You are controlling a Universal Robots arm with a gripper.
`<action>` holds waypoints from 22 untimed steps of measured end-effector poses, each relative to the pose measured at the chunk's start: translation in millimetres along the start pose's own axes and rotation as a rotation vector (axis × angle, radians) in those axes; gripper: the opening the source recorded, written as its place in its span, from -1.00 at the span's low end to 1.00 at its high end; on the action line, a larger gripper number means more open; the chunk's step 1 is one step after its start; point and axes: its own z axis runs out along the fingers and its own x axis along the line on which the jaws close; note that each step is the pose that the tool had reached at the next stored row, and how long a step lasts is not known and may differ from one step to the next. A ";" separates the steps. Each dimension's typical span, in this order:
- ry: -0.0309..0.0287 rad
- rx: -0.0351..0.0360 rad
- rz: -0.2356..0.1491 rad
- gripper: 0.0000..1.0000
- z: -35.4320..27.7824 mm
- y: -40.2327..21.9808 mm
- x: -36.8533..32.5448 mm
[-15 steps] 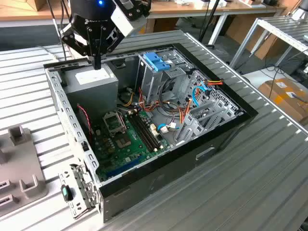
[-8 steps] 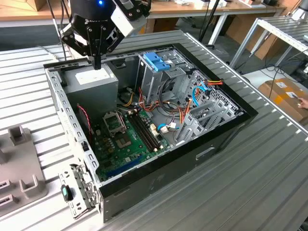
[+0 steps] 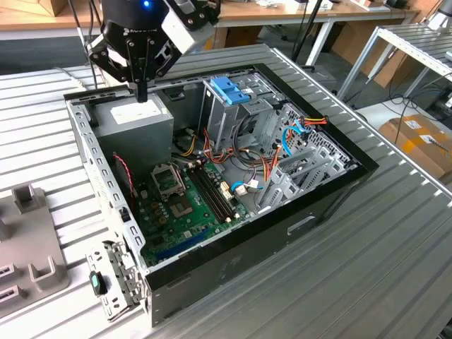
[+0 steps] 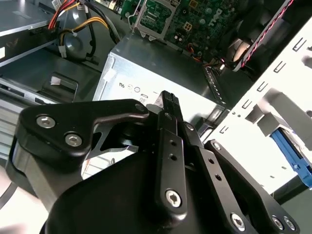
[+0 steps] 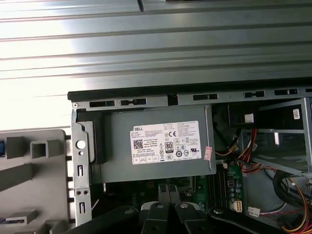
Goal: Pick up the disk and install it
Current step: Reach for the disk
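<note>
Now, gripper (image 3: 141, 92): it hangs over the grey power supply box (image 3: 134, 127) in one corner of the open computer case (image 3: 282, 233). Its tip is close above the box's white label; whether it touches, I cannot tell.
Jaws: drawn together to one narrow tip, with nothing between them.
Disk (image 4: 292, 158): in the second wrist view a light blue strip shows beyond the pale slotted wall of the case. I judge this is the disk's side rail, so the disk lies outside the case, not in the gripper.
Fixture (image 3: 32, 240): a grey holder on the ribbed table (image 3: 353, 282), at the exterior view's left, beside that same wall. Probably it is there to present parts for picking.
Drive cage (image 3: 222, 123): it stands upright inside the case with the blue latch (image 3: 229, 88) on top, likely the place meant for the disk.
Progress: by my judgement the pick-up is not yet done.
</note>
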 end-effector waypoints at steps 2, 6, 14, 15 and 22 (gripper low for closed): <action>0.0000 0.0001 0.000 -0.79 -0.1 -0.2 2.8; 0.0000 0.0001 0.000 -0.79 -0.2 -0.7 9.4; 0.0001 0.0001 0.000 -0.79 -0.5 -1.8 23.7; 0.0000 0.0001 0.000 -0.79 -0.5 -1.9 25.0; 0.0000 0.0001 0.000 -0.79 -0.8 -3.1 40.9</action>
